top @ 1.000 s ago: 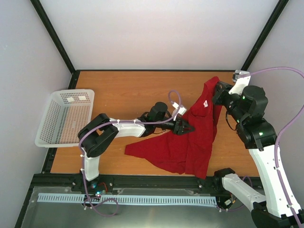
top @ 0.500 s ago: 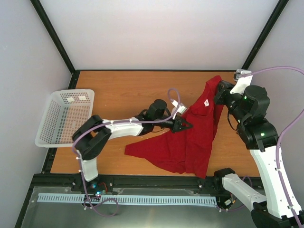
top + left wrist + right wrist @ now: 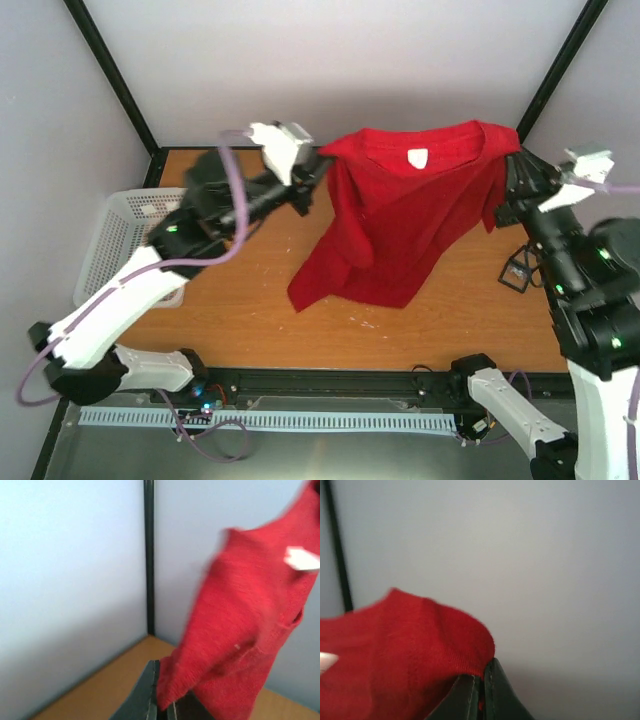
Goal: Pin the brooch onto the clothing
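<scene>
Top external view: the red T-shirt (image 3: 410, 220) hangs in the air above the table (image 3: 250, 310), stretched between the two hands and filling the 12 to 2 o'clock part of the picture. Its round neck is uppermost, with the small white label (image 3: 418, 157) showing just under the collar edge. The body drapes down toward 6 o'clock, and its lowest corner hangs over the wood at about 7 o'clock from the label. The left hand (image 3: 322, 185) holds the shoulder edge at the shirt's 9 o'clock side. The right hand (image 3: 510, 172) holds the opposite shoulder at its 3 o'clock side.

In the left wrist view, the dark fingers (image 3: 148, 695) are pressed together on a fold of red cloth, which rises away toward 1 o'clock. In the right wrist view, the fingers (image 3: 495, 692) are likewise pinched on a rounded red hem, with the cloth spreading off toward 9 o'clock.

A white mesh basket (image 3: 118, 235) sits at the table's 9 o'clock edge, partly behind the left arm. A small dark item (image 3: 517, 272) lies on the table at 3 o'clock, below the right hand; it is too small to tell what it is.
</scene>
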{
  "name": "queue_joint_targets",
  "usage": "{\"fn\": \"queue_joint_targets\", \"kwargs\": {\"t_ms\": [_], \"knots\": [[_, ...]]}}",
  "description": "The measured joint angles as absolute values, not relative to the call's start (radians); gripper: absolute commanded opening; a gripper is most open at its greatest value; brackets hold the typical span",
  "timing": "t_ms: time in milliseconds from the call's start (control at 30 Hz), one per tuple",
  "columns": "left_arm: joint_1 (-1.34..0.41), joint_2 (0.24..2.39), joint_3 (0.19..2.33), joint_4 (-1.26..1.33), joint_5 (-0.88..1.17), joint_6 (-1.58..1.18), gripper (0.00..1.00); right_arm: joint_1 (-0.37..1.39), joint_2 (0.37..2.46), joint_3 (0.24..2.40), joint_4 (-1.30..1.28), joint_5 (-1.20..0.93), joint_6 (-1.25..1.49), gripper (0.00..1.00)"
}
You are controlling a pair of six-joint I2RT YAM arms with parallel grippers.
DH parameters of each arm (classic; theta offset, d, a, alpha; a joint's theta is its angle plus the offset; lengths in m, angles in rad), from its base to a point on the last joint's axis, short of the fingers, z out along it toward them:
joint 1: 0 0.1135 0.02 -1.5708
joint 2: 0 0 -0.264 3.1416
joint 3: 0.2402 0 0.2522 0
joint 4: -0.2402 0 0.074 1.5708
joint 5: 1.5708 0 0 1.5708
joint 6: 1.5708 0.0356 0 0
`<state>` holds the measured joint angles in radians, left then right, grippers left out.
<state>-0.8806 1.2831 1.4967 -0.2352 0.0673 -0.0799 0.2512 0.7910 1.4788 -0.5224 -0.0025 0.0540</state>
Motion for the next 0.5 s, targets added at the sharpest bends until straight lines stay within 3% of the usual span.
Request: {"fn": "queue_joint_targets", "kwargs": {"t_ms": [133,500], "knots": [[-0.881,1.186,1.694,-0.364,0.036,0.056,0.01,0.251,0.72,1.547,-0.492,-0.153,-0.027,0.03],[-0.882,1.135,2.11,-0.578,0.312,0.202,0.01,0.251,0.698,1.827,-0.42,-0.503,-0.027,0.03]]}}
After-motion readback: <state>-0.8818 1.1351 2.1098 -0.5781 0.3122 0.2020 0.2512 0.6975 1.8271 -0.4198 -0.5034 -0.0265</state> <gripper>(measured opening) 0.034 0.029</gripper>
